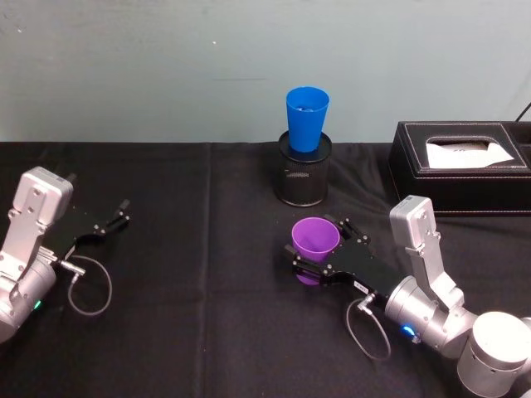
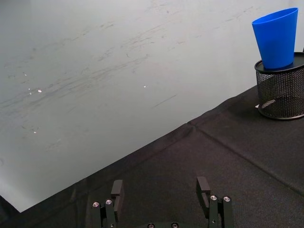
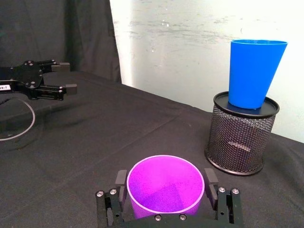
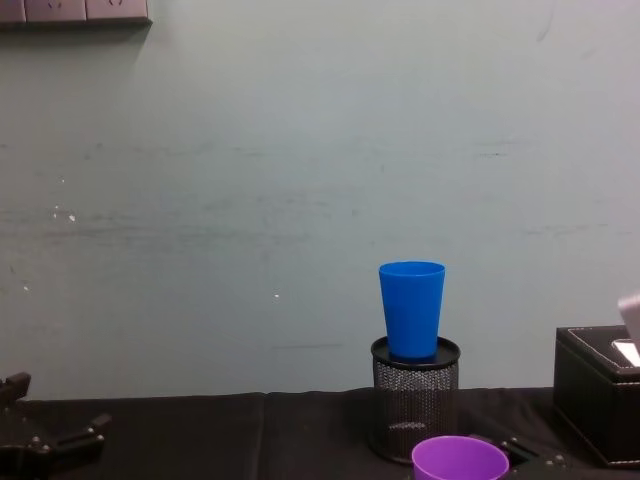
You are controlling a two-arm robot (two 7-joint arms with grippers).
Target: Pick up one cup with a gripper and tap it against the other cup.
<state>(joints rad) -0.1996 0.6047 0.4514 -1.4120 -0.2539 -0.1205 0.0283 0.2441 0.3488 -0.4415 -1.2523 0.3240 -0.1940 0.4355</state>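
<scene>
The purple cup (image 1: 314, 239) stands upright, mouth up, in the middle of the black table between the fingers of my right gripper (image 1: 316, 251). The fingers are open around it, so the gripper is not yet shut on it; the right wrist view shows the purple cup (image 3: 165, 184) from above between the two fingers (image 3: 120, 178). The blue cup (image 1: 306, 118) sits upright on top of a black wire-mesh pen holder (image 1: 304, 176), just behind the purple cup. My left gripper (image 1: 124, 212) rests open over the table at the far left, holding nothing.
A black tissue box (image 1: 458, 166) stands at the back right, close to my right arm. A pale wall runs behind the table's far edge. The black cloth (image 1: 199, 274) between the two grippers is bare.
</scene>
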